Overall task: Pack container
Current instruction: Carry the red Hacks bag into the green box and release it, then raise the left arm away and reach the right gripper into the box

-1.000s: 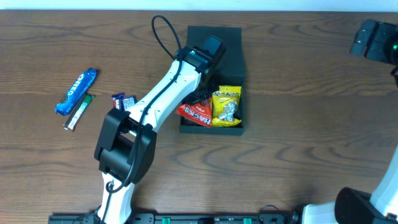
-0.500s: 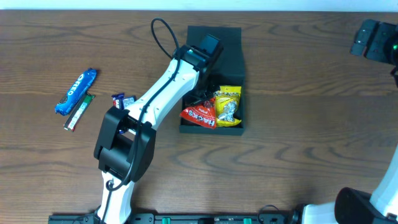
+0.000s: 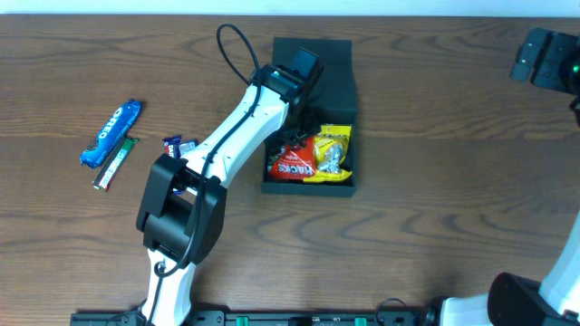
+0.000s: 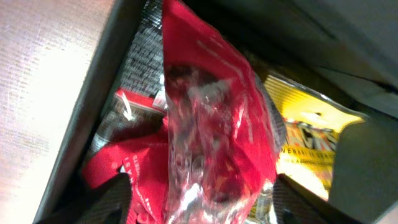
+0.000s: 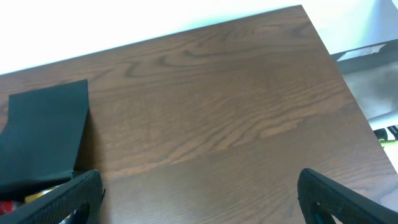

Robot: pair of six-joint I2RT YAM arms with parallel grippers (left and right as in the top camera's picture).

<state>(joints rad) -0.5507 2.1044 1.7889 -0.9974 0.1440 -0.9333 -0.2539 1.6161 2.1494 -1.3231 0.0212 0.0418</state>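
Two snack packets already lie in the container [image 3: 308,188], which sits on the far middle of the surface [image 3: 435,208] with its lid [image 3: 337,63] folded back flat, away from the robot. That leaves the tray open from above, and it is probably why the left arm reaches in from the near-left side. The left claw [image 4: 208,186] is down inside the tray with its fingers [image 4: 115,196] spread wide. The red packet [image 4: 211,143] fills the space between them and is not visibly pinched, so I judge it released or merely nudged, not carried. The yellow packet [image 3: 333,149] lies against the right wall, and the red one touches its left edge, perhaps overlapping it.

The right claw [image 5: 199,180] hangs open and empty, well apart from the tray at the far right, leaving the left arm its room.

Four items wait on the surface to the left: a blue cookie packet [image 3: 111,133], a thin green bar [image 3: 115,163] just beside it, and two small packets nearer the arm.

Compared with a second ago, the red packet has slid from the left wall toward the yellow one, which has tilted slightly. The left arm has shifted a little, and the right has not moved.
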